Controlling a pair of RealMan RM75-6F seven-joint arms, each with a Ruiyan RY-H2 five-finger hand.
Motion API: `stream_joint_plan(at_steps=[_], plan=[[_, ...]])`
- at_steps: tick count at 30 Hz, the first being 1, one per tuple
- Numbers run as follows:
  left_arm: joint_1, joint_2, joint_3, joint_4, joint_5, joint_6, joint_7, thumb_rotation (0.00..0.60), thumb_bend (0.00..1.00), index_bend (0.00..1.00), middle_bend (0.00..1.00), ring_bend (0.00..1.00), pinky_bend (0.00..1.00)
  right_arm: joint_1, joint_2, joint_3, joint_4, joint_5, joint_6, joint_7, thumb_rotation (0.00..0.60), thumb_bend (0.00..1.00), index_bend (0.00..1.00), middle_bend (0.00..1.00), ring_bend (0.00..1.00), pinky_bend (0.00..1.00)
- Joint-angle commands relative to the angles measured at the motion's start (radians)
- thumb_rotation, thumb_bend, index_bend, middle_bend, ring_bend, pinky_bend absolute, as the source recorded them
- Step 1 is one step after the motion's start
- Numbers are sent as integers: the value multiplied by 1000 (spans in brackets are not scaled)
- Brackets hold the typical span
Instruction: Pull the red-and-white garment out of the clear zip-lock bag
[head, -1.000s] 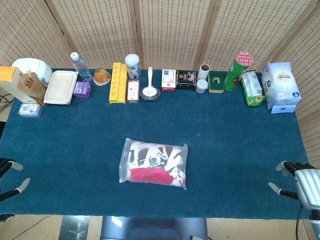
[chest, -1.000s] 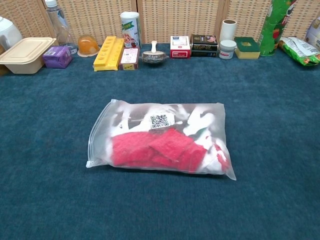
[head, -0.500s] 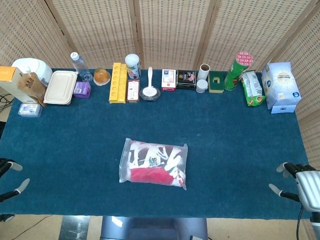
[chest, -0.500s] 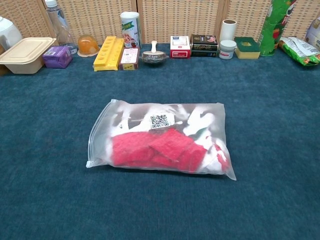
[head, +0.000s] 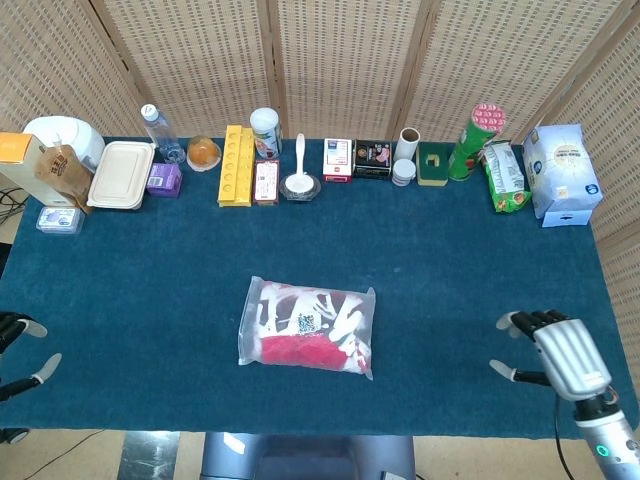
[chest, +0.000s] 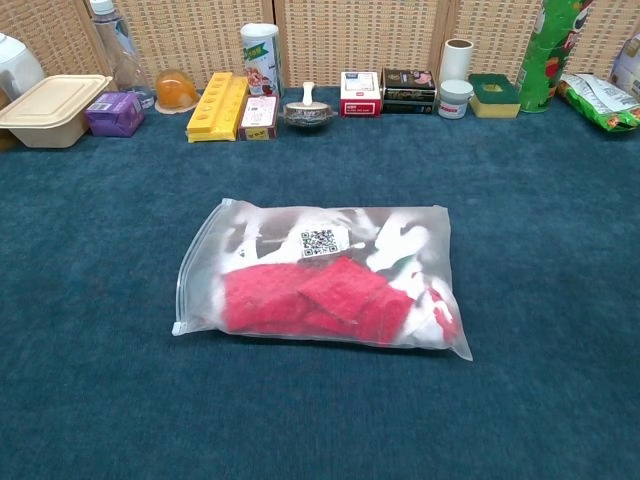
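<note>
In the head view, the right robot hand (head: 553, 352) has come inward over the near right part of the desk (head: 470, 260), where a second ago it sat at the very right edge; it now shows whole, fingers spread and thumb out, released and holding nothing. It is still well apart from the clear zip-lock bag (head: 307, 326), which lies flat at the near middle of the desk exactly where it was, with the red-and-white garment (head: 300, 349) folded inside it. The left robot hand (head: 18, 352) shows only as a few fingertips at the left edge, barely shifted; they look apart and empty, so I take it as released too. The row of boxes, bottles and tins (head: 300, 160) along the far edge is unchanged. In the chest view neither robot hand appears; the bag (chest: 318, 276) fills the middle, its zip strip running down the left side, the garment (chest: 330, 295) wholly enclosed with a QR label above the red fabric. So the reach has only just begun on the right side; the bag looks sealed and untouched, and the whole of the opening and pulling remains to be done.
</note>
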Motion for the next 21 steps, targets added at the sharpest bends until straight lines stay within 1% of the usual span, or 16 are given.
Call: stream_joint_plan(at_steps=[1, 2, 4, 7, 9, 12, 14, 16, 18, 21], plan=[[-12, -3, -6, 6, -10, -16, -2, 600, 221, 464, 421, 311, 334, 103, -30, 26, -89, -14, -137, -53, 470, 141, 345, 477, 526, 528], [-14, -3, -8, 8, -12, -20, -4, 600, 220, 464, 421, 311, 334, 120, -32, 31, -107, -3, -165, -70, 468, 128, 319, 457, 514, 524], [-23, -2, -13, 15, -22, -32, -6, 600, 220, 463, 422, 311, 334, 181, -42, 50, -161, 33, -267, -116, 470, 114, 273, 418, 489, 513], [-30, -2, -17, 23, -29, -42, -10, 600, 221, 464, 421, 311, 334, 239, -58, 73, -203, 98, -366, -165, 466, 98, 201, 349, 445, 485], [-37, -3, -21, 30, -36, -52, -15, 600, 222, 463, 421, 312, 334, 292, -79, 94, -230, 164, -453, -212, 471, 82, 138, 292, 404, 454], [-44, -4, -26, 39, -43, -61, -22, 600, 221, 463, 421, 311, 334, 345, -102, 112, -259, 257, -538, -280, 468, 56, 40, 204, 331, 404], [-54, -6, -30, 49, -49, -74, -31, 600, 221, 464, 421, 311, 334, 395, -134, 128, -274, 353, -605, -354, 466, 42, 4, 152, 283, 372], [-62, -8, -32, 57, -51, -85, -38, 600, 221, 463, 421, 311, 334, 433, -165, 138, -281, 444, -632, -438, 466, 32, 0, 109, 238, 342], [-70, -10, -31, 65, -51, -98, -49, 600, 221, 463, 421, 311, 334, 480, -202, 137, -286, 559, -649, -548, 465, 25, 0, 66, 196, 318], [-76, -11, -32, 77, -54, -107, -60, 600, 221, 464, 421, 312, 334, 538, -248, 130, -293, 699, -636, -667, 464, 25, 0, 46, 174, 307]])
